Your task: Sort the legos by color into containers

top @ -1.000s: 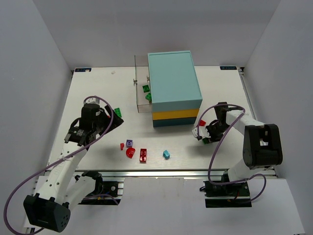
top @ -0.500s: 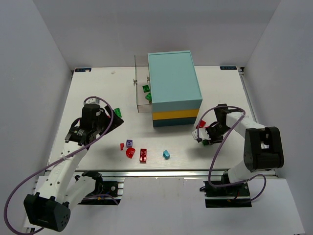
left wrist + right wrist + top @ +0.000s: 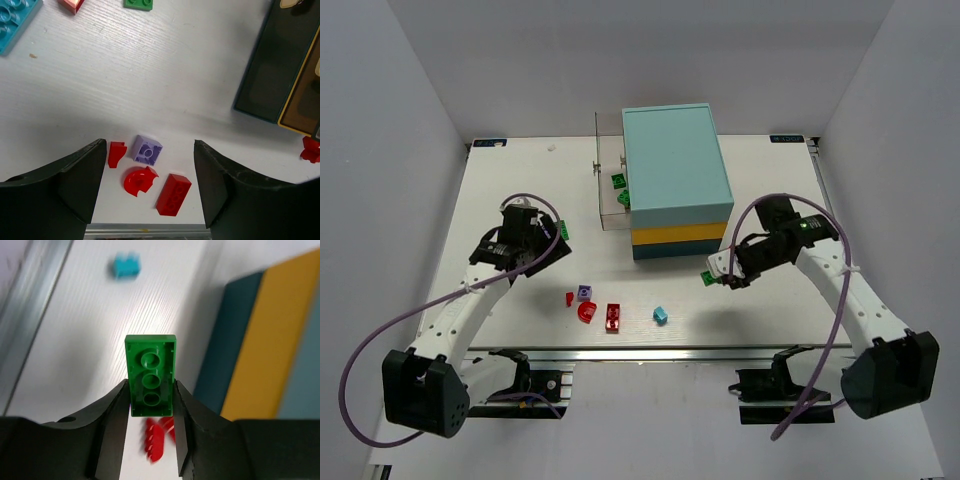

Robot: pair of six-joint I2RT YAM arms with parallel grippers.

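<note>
Clear drawer (image 3: 609, 192) stands pulled out on the left side of the cabinet (image 3: 677, 175), top centre of the overhead view, with green bricks (image 3: 618, 181) inside. White table (image 3: 510, 180), white walls (image 3: 410, 100) on three sides.

Right gripper (image 3: 718, 275) is clamped on a green plate brick (image 3: 150, 375), just off the cabinet's lower right corner. Left gripper (image 3: 149, 147) is spread wide and released, above the red bricks (image 3: 172, 194) and a purple brick (image 3: 147, 150). Light blue brick (image 3: 660, 315) lies near the table's front edge. Bare tabletop at upper left and far right.

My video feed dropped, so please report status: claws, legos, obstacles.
Right claw shut on green lego. Left claw open over red legos and purple lego. Cabinet between it and open drawer.
</note>
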